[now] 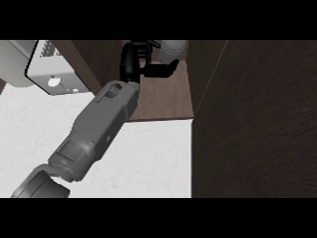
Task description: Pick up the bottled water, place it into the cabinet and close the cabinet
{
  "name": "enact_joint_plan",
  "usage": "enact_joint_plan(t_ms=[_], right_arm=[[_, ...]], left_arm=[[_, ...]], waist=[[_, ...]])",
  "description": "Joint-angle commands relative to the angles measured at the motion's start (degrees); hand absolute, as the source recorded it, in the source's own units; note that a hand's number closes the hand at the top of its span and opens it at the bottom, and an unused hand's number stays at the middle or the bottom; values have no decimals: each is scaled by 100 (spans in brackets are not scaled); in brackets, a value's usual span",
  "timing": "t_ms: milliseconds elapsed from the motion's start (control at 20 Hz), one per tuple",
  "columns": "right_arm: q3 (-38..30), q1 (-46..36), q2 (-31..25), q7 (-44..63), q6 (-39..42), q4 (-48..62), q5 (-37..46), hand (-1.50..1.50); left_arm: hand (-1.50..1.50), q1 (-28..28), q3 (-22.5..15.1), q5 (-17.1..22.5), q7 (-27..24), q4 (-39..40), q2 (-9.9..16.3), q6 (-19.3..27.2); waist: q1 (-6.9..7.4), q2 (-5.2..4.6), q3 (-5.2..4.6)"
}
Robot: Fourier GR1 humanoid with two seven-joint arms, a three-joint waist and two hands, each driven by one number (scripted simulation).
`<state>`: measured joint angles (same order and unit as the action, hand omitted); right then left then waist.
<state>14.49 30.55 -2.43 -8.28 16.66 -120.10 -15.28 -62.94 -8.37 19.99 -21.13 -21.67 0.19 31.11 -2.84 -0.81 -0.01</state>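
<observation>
Inside the cabinet [168,100], the left hand [143,62] had its fingers spread, holding nothing, just beside the standing bottled water [173,46], so withdrawing carelessly could topple it.

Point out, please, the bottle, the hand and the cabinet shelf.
bottle [172,48]: head view, its pale side.
hand [135,59]: head view, black palm.
cabinet shelf [166,100]: head view, bare brown floor.

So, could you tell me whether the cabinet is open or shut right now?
Open: the cabinet shelf shows, with the hand and bottled water inside.
</observation>
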Motion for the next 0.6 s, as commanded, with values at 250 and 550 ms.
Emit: enact_joint_plan(t_ms=[250,550], right_arm=[[-77,-372,-20,54,-10,221,10,-150],[-36,-71,-96,-60,102,97,-57,-150]], left_arm=[[150,-481,69,-417,-372,1201,137,502],[150,-198,4,-642,-711,1577,446,803]], waist=[[-65,-55,0],[-110,-73,-4]])
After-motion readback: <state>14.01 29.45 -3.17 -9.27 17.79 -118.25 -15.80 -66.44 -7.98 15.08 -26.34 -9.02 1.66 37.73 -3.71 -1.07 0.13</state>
